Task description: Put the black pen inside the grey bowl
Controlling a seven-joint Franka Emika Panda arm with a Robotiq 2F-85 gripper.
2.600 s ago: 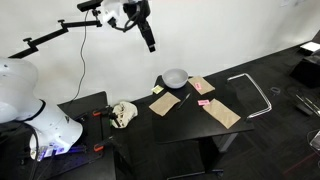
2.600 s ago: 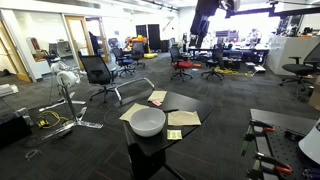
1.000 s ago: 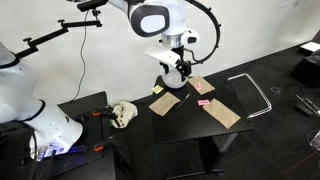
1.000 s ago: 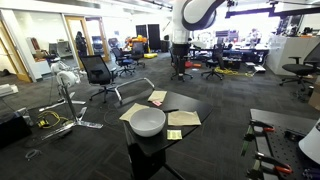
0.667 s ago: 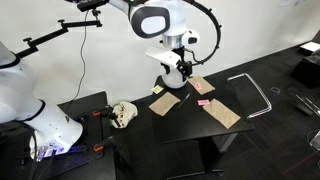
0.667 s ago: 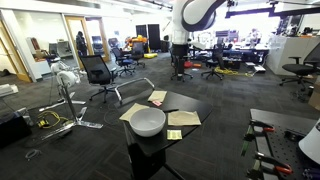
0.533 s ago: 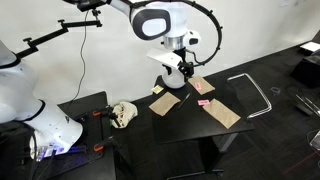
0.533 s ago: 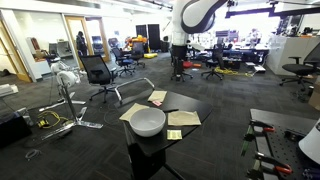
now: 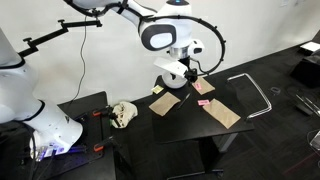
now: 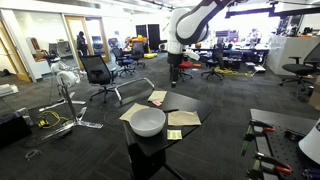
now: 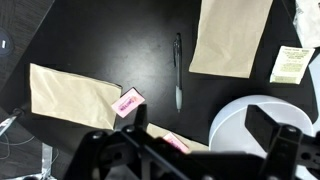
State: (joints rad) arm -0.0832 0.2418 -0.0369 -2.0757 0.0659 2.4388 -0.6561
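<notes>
Alignment matters most: the black pen (image 11: 178, 70) lies flat on the dark table (image 11: 120, 40) between two tan papers (image 11: 230, 35), near the grey bowl (image 11: 262, 122), so the gripper (image 11: 195, 158), wide open and empty above, should straddle its thin shaft before closing.

Franka arm (image 9: 160, 35) bent: in both exterior views the white links sweep in from high up and fold over at a bulky round joint, so that the last section drops almost straight down. In an exterior view the arm (image 10: 188, 22) enters from the upper right and bends back toward the left. The wrist (image 9: 173, 68) sits directly under the joint, and the gripper (image 9: 186, 84) hangs from it, pointing downward. In the wrist view the gripper (image 11: 198, 135) comes in from the bottom edge, its two dark fingers (image 11: 275, 140) standing well apart to left and right, jaws spread wide with nothing between them.
</notes>
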